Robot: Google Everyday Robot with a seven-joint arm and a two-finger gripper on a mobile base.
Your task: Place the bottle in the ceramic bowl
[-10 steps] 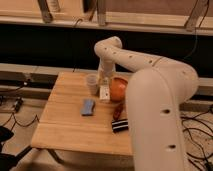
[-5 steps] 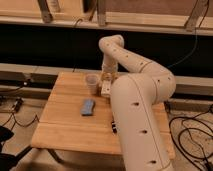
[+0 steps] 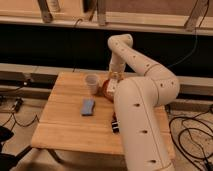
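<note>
Camera view shows the white arm point(image 3: 142, 95) reaching from the lower right, up and back down, so that the gripper point(image 3: 114, 79) hangs near the back edge of the wooden table point(image 3: 65, 125), just above the ceramic bowl point(image 3: 107, 91). Compared with half a second ago, the arm's bulky lower segment sits further right and lower, uncovering more of the tabletop, and a sliver of the bowl is visible again, as it was a second ago. Whether the gripper grasps anything cannot be told. Only the orange-red left edge of the bowl shows, just right of the pale cup point(image 3: 92, 83); the arm covers the rest. A small pale shape at the gripper may be the bottle, but it cannot be told apart from the arm. A blue sponge point(image 3: 88, 106) lies flat near the table's middle, where it lay before. A dark object point(image 3: 115, 124) peeks out beside the arm.
</note>
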